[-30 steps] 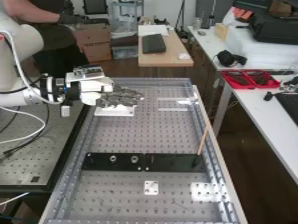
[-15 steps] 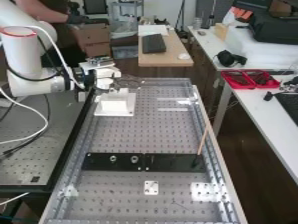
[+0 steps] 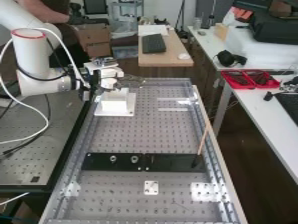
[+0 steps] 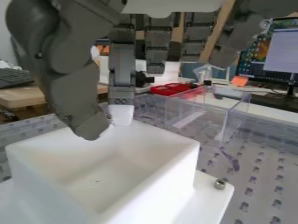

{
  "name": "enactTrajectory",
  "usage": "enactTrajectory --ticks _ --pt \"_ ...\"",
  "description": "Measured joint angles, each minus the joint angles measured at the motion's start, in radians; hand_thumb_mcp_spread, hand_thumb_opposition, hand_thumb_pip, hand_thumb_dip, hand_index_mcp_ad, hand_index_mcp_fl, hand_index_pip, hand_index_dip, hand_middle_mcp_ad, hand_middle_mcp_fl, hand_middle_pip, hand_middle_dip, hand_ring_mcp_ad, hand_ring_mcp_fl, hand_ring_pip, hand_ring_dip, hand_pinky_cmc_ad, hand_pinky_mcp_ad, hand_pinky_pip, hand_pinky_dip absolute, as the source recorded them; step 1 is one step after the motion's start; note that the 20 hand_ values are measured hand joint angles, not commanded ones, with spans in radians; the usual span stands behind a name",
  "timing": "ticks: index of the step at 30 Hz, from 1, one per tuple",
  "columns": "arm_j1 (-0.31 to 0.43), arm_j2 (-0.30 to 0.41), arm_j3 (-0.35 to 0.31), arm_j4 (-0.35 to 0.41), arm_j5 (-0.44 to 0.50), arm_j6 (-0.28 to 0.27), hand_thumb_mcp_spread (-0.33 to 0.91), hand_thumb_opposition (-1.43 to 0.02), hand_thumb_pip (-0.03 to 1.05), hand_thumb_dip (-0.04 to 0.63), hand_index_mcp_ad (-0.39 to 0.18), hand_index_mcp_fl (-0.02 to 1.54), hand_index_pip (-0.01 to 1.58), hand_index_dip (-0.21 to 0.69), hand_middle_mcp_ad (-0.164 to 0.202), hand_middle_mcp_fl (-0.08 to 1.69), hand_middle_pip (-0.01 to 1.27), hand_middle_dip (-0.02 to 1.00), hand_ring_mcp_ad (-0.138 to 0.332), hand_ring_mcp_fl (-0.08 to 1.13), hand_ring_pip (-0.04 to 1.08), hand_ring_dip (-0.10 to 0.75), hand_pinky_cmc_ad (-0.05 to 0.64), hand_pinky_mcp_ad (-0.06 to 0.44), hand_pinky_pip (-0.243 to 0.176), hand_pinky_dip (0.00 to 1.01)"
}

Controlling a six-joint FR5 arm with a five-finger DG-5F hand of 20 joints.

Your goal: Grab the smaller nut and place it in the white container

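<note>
The robot hand (image 3: 110, 75) is nearly closed, over the white container (image 3: 115, 101). In the wrist view its thumb (image 4: 70, 85) and fingers (image 4: 122, 70) hang down, the fingers nearly straight, with the thumb's tip and the nearest fingertip close together. The hand's dark grey segments are smooth and rounded, set with small screws; that nearest finger ends in a white, blunt tip at the container's rim, and whether it touches cannot be told.

The container is a matte white box with straight walls and a square-looking mouth. It stands upright, opening upward, on a flat white base plate (image 4: 206, 200); a small round metal piece (image 4: 220, 184) sits near one corner of the plate. Near the container is a clear, glossy box (image 4: 199, 117) with thin walls.

The desk (image 3: 153, 137) is grey metal, perforated in rows, its long axis running away from the high camera. Across it lies a flat black bar (image 3: 100, 161), its length crosswise to the desk, carrying the larger nut (image 3: 113, 159) and the bearing (image 3: 134, 159), both round and metallic. A thin wooden stick (image 3: 203, 140) leans at a steep slant farther along, near the desk's right edge.
</note>
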Motion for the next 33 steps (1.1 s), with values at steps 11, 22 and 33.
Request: enactTrajectory --ticks 11,22,33 --pt "-0.017 0.001 0.017 -0.049 0.02 -0.004 0.36 -0.82 0.8 0.253 -0.126 0.0 1.13 0.194 0.035 0.0 0.13 0.24 0.127 0.0 0.09 0.093 0.298 0.182 -0.047 0.18" --pt "-0.055 0.148 0.073 -0.099 0.151 0.104 0.31 -0.79 0.85 0.253 -0.131 -0.01 0.94 0.154 0.035 0.01 0.13 0.24 0.127 0.0 0.09 0.093 0.295 0.182 -0.061 0.18" --pt "-0.097 0.249 0.242 -0.213 0.505 0.205 0.24 -0.76 0.77 0.236 -0.101 0.0 0.58 0.157 0.038 0.03 0.13 0.24 0.141 0.0 0.08 0.089 0.302 0.248 -0.061 0.18"
